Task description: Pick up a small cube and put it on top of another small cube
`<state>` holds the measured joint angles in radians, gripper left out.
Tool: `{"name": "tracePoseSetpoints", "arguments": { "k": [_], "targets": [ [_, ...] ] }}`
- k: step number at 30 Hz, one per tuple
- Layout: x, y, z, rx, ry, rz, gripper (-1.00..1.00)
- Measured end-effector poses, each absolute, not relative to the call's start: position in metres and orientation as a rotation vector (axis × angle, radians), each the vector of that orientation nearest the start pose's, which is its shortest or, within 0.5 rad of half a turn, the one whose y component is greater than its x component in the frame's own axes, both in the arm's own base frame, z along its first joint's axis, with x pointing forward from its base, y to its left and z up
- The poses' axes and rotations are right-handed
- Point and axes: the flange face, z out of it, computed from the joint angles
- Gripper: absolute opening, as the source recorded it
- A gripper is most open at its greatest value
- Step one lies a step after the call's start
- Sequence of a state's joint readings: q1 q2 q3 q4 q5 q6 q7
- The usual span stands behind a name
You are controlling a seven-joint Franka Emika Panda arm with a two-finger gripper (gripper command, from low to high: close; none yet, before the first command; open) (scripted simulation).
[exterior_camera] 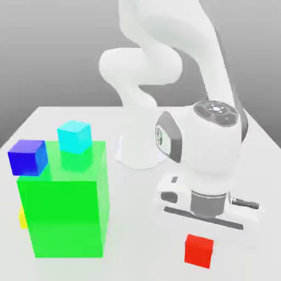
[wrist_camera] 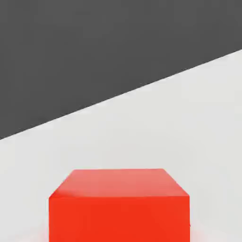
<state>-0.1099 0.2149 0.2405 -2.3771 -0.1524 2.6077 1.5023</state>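
Red cube (exterior_camera: 198, 250) sits on the white worktop (exterior_camera: 137, 219), robot hand directly above at twelve o'clock, fingers clenched tight.

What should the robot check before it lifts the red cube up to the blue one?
1. Red cube sits right under the hand: ok, it is directly below the gripper.
2. Gripper shut on the red cube: cannot tell. The fingers are hidden by the hand, so contact is not visible.
3. Red cube flat on the table: ok, it sits level in the hand view.
4. Blue cube has a free top: ok, nothing rests on it.
5. Path to the blue cube: not ok. The big green block and cyan cube stand in between, so go high.
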Motion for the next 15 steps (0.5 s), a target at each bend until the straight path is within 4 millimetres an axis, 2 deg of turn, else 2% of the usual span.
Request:
{"name": "tracePoseSetpoints", "arguments": {
  "k": [3,6,7,8,11,14,15],
  "targets": [
    [0.517,0.008,0.289,-2.419,2.018,-0.096,-1.00],
    [0.506,-0.076,0.337,-2.231,2.249,-0.102,-1.00],
    [0.498,-0.102,0.353,-2.162,2.318,-0.099,-1.00],
    [0.490,-0.119,0.369,-2.109,2.366,-0.094,-1.00],
    [0.461,-0.162,0.417,-1.950,2.477,-0.068,-1.00],
    [0.418,-0.207,0.464,-1.754,2.572,-0.028,-1.00],
    [0.406,-0.216,0.464,-1.717,2.612,-0.014,-1.00]
  ]
}}
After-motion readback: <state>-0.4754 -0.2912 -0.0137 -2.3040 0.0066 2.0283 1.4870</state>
